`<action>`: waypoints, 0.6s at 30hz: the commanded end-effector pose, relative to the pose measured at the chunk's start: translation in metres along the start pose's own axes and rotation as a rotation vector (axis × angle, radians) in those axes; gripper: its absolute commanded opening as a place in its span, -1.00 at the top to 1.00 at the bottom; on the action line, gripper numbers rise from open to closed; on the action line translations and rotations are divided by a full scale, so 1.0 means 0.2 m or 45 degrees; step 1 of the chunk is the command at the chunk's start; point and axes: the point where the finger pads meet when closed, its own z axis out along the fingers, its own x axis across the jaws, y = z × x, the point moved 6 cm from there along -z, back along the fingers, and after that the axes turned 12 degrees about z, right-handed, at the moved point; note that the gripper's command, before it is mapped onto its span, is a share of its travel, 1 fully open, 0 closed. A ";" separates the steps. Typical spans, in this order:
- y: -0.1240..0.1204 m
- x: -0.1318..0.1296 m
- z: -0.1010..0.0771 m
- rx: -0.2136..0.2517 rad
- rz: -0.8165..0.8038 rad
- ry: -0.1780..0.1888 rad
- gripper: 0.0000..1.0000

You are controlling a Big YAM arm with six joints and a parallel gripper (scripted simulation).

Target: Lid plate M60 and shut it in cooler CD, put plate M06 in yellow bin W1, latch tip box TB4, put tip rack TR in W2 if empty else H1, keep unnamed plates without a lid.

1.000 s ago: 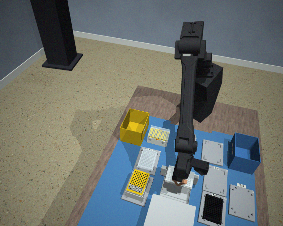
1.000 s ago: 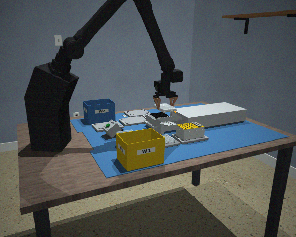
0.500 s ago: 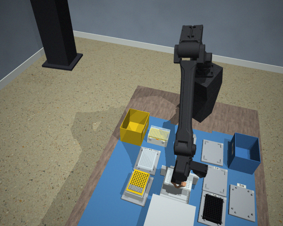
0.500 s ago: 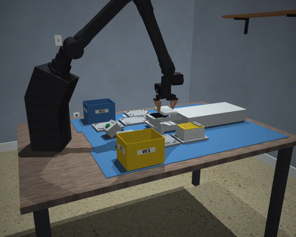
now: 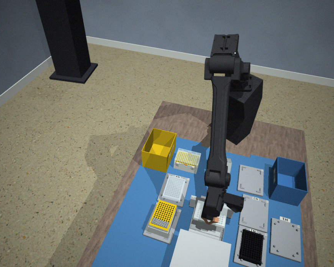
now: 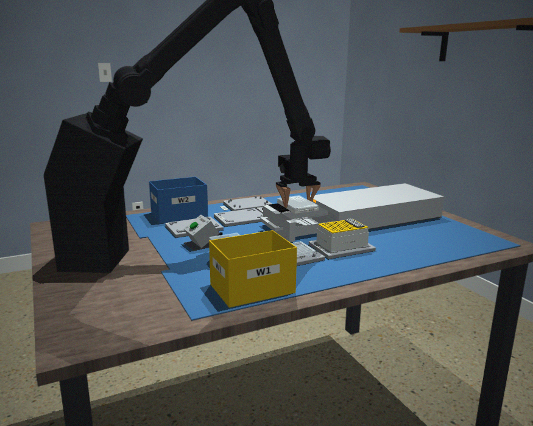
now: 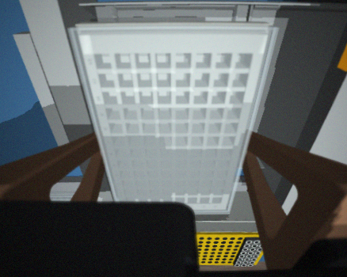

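The claw gripped the lidded white plate by its long sides, its long axis running up the wrist frame toward the cooler. At centre of the exterior view, the plate hung just over the open drawer. Only the wrist view showed the lid over the wells.

The yellow bin carries a white label reading "W1" on its front wall. Behind it, beside the arm's dark base, the blue bin carries one reading "W2".
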 end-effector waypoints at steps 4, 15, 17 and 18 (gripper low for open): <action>-0.02 -0.10 0.05 -0.010 0.004 -0.048 1.00; -0.02 -0.10 0.11 -0.009 0.004 -0.047 1.00; -0.02 -0.10 0.12 -0.009 0.004 -0.047 1.00; -0.02 -0.10 0.13 -0.009 0.004 -0.047 1.00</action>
